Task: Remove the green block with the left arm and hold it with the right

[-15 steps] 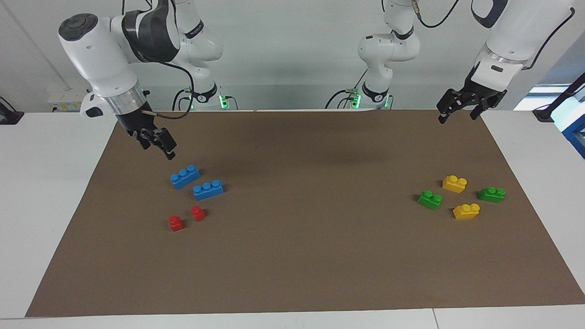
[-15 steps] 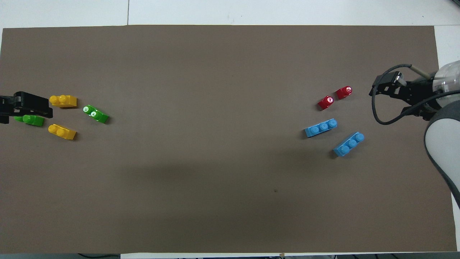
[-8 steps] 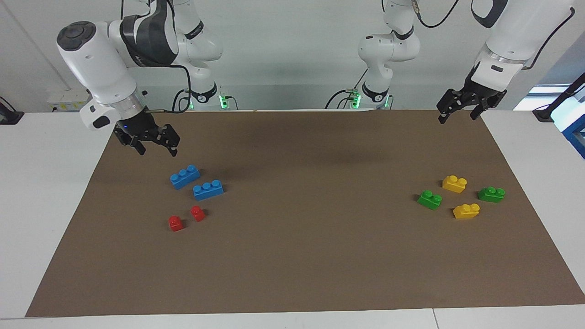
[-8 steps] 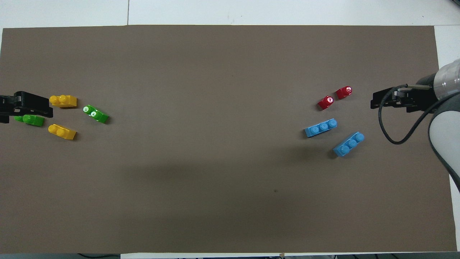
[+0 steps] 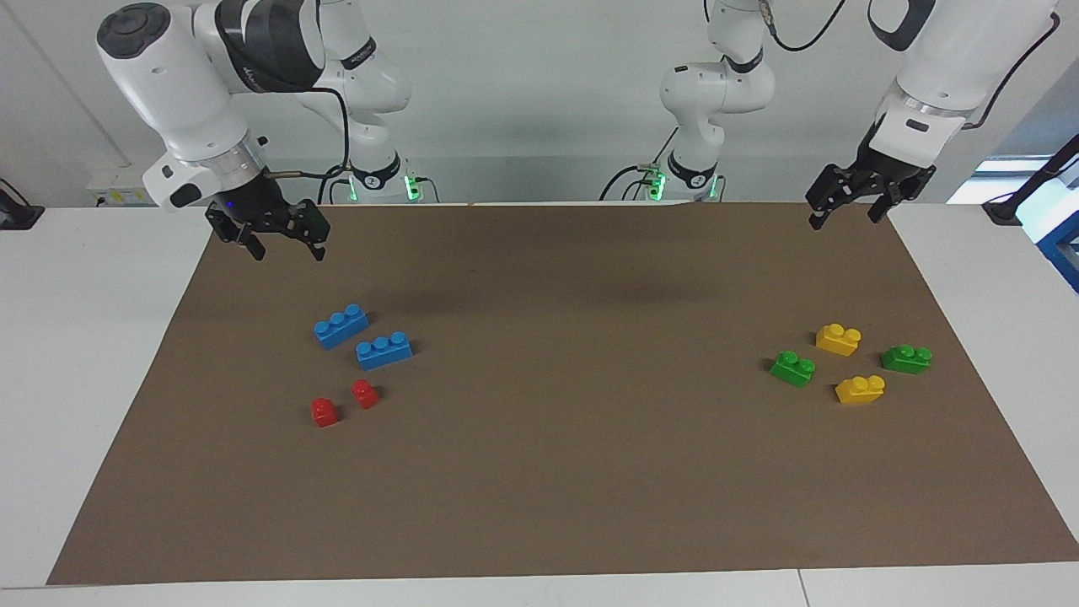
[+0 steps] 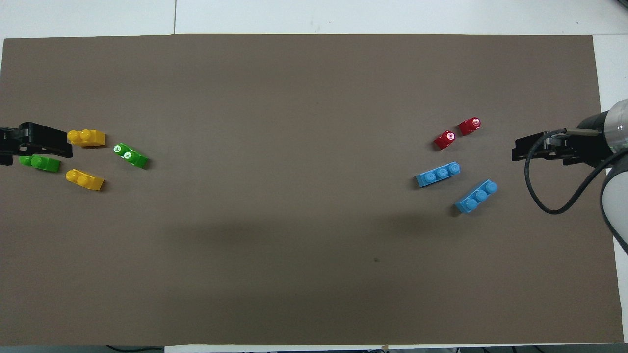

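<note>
The green block (image 5: 792, 368) (image 6: 130, 155) lies on the brown mat (image 5: 573, 472) at the left arm's end, beside two yellow bricks (image 5: 838, 339) (image 5: 860, 389). A slightly darker green brick (image 5: 906, 358) (image 6: 39, 163) lies just outside them, closer to the mat's end. My left gripper (image 5: 845, 217) (image 6: 44, 142) hangs open and empty, high over the mat's end by the yellow and green bricks. My right gripper (image 5: 288, 251) (image 6: 530, 149) is open and empty too, raised over the mat's edge at the right arm's end.
Two blue three-stud bricks (image 5: 340, 325) (image 5: 383, 350) and two small red bricks (image 5: 364, 393) (image 5: 324, 411) lie at the right arm's end of the mat. White table (image 5: 84, 354) surrounds the mat.
The right gripper has turned at the wrist and moved a little along the mat's edge. The left arm and all the bricks have stayed put.
</note>
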Controlling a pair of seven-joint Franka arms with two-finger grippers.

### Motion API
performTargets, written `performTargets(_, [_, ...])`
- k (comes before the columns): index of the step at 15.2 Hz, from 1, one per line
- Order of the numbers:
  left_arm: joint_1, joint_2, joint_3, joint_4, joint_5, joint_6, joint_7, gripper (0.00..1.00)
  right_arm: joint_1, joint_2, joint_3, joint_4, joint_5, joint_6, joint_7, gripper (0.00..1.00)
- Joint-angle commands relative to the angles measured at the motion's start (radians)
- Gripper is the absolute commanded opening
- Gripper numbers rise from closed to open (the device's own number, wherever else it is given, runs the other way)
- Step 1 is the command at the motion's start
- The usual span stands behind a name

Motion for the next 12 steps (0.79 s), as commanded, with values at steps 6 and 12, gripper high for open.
performTargets(6, [-0.010, -0.029, 0.002, -0.041, -0.009, 0.040, -0.013, 1.00, 0.001, 0.068, 0.005, 0.137, -0.072, -0.143, 0.011, 0.99])
performTargets(12, [-0.010, -0.029, 0.002, -0.041, -0.011, 0.043, -0.008, 1.00, 0.000, 0.070, 0.007, 0.148, -0.074, -0.153, 0.012, 0.99])
